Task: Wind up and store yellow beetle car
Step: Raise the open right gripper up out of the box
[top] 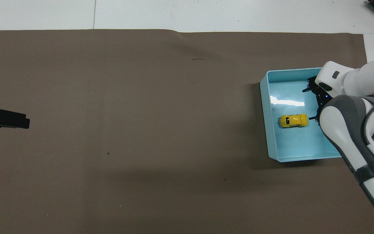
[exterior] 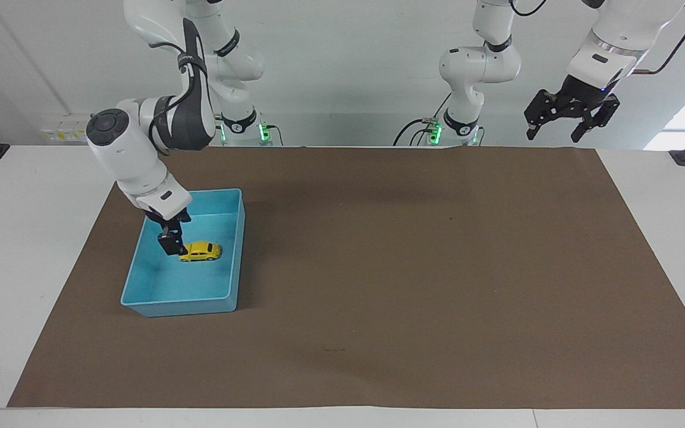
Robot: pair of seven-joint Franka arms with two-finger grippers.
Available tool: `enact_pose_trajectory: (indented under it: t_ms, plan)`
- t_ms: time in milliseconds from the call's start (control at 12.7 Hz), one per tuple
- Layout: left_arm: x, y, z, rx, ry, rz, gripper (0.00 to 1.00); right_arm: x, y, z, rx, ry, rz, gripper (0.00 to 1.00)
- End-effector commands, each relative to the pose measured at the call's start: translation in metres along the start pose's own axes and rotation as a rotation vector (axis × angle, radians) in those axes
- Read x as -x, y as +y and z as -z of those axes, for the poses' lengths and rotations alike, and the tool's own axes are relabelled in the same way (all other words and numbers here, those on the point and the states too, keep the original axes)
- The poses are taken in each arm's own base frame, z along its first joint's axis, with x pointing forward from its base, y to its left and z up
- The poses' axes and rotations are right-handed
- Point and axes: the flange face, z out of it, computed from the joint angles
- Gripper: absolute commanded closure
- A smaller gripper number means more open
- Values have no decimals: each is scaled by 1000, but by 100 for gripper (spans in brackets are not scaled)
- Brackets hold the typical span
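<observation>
Tabletop [exterior: 33, 249] white, most of it under a brown mat [exterior: 414, 273] that gives a plain working surface. Blue bin [exterior: 232, 238] sits on the mat toward the right arm's end, evidently the storage spot. Yellow beetle car [exterior: 200, 251] rests on its wheels on the bin floor, near the middle, touching no wall; judged from that, the storing is done and nothing is left but to clear the arm away. Right gripper [exterior: 171, 244] hangs inside the bin's outline just beside the car's end, jaws apart and holding nothing, which fits a release. Left gripper [exterior: 572, 116] waits high over the left arm's end of the tabletop, jaws apart, empty. Hard to read: in the overhead view the right arm's forearm covers one corner of the bin and most of its own gripper; the left gripper is cut off at that view's edge. Whether the car is wound cannot be told.
</observation>
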Motion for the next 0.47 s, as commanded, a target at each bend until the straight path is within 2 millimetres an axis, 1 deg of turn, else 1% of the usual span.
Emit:
enact_pose_trajectory:
  t_ms: [0,157,236,393]
  plan:
    - [1,-3,4,6,-7,-3,0,7,-1,11,-6,8,-25,0]
    - [1,-3,4,6,-7,-3,0,9,-1,21,3,6,-30,0]
    - [1,-3,4,6,-7,-3,0,9,0,30,21,2,-32,0]
    - [1,-3,4,6,-7,-3,0,0,2,44,45,-8,-27,0]
